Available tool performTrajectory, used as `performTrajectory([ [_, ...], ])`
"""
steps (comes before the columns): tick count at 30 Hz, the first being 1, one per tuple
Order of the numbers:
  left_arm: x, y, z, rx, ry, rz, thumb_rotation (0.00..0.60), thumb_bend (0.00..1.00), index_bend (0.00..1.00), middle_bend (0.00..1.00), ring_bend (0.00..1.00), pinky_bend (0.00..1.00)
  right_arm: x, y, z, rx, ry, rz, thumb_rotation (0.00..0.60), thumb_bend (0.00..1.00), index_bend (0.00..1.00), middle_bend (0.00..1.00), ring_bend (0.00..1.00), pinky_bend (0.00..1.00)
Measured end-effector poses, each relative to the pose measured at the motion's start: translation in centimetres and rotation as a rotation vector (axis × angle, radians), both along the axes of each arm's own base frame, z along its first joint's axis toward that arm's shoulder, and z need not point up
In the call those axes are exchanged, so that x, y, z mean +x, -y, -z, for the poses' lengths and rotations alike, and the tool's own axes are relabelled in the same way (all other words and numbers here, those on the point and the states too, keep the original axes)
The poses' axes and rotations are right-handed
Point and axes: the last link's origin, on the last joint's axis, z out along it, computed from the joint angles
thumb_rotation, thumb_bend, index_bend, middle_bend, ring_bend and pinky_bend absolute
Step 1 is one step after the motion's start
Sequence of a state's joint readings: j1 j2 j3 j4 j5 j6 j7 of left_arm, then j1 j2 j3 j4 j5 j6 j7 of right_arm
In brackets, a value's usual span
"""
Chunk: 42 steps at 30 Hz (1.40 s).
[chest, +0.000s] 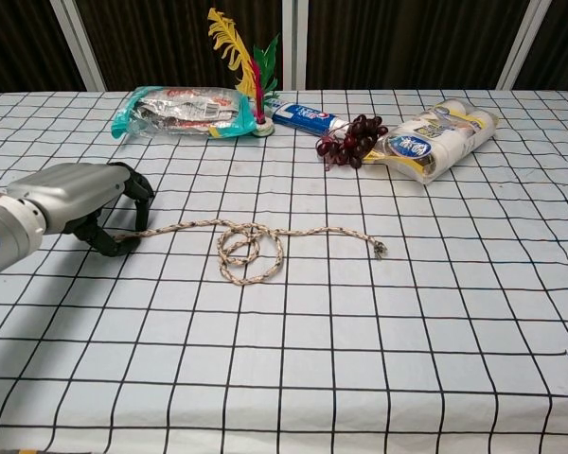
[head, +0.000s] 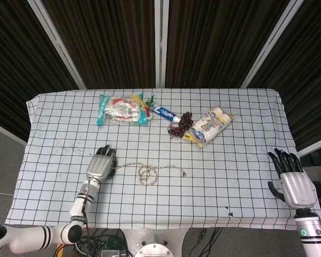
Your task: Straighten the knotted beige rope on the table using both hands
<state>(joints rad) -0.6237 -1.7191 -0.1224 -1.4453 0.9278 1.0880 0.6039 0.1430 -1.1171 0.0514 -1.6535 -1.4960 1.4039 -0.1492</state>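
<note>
- The thin beige knotted rope point(chest: 251, 248) lies near the middle of the checked white tablecloth point(chest: 435, 312), with its loops bunched in one spot.
- The left hand point(chest: 80, 203) sits at the rope's 9 o'clock end, fingers curled around it — it looks like it holds that end.
- The right hand point(head: 293, 179) waits far off at 3 o'clock, fingers spread, holding nothing.
- To do this well, the right hand should pinch the loose end point(chest: 381, 249), then both pull apart slowly — no jerking.
</note>
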Motion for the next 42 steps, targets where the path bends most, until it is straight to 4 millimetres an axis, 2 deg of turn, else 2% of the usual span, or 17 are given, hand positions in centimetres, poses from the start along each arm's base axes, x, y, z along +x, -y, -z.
performTrajectory([
  [16,0.1,0.0,-0.1,0.025,-0.011,0.008,0.6,0.44,0.57,0.19,0.02,0.11,-0.1,0.0,0.0,0.001,0.0,0.001,0.6,0.3,0.0,0.0,0.0,0.0],
  [28,-0.3,0.1,-0.9,0.033,0.011,-0.002,0.6,0.46,0.59,0.2,0.02,0.11,0.7,0.0,1.0,0.036,-0.014,-0.022,0.6,0.3,0.0,0.0,0.0,0.0],
  [35,-0.7,0.2,-1.4,0.044,0.017,-0.001,0.6,0.46,0.6,0.21,0.02,0.11,2.0,0.2,2.7,0.095,-0.021,-0.061,0.6,0.3,0.0,0.0,0.0,0.0],
  [42,-0.8,0.4,-1.5,0.04,0.028,0.0,0.6,0.46,0.6,0.21,0.02,0.11,5.0,0.9,5.7,0.207,0.003,-0.133,0.6,0.3,0.0,0.0,0.0,0.0],
])
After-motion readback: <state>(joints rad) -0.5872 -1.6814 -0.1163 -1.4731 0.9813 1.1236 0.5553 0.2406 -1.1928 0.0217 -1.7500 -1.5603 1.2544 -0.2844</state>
